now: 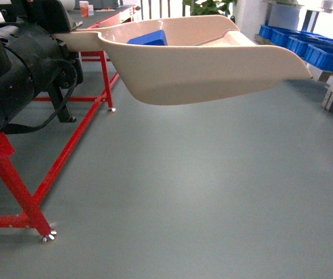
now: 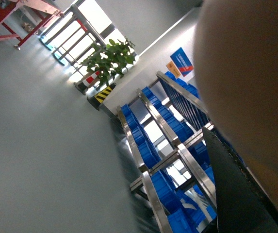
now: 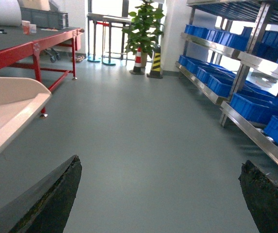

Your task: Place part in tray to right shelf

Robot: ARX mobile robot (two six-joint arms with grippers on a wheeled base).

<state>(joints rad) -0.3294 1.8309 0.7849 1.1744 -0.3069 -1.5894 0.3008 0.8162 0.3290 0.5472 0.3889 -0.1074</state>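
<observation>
Beige tray (image 1: 212, 70) aloft holding part (image 1: 149, 38), red-framed table (image 1: 67, 145) left, blue crates (image 1: 305, 46) right

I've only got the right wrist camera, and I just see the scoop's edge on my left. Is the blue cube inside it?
Observer: Yes. The head camera shows the blue cube lying inside the scoop, at the handle end.
Operator: What's carrying the scoop?
Observer: Its handle runs to the left arm; the gripper is closed on it.
Operator: Is it over a table?
Observer: No, it hangs above bare floor, beside the red-framed table.
</observation>
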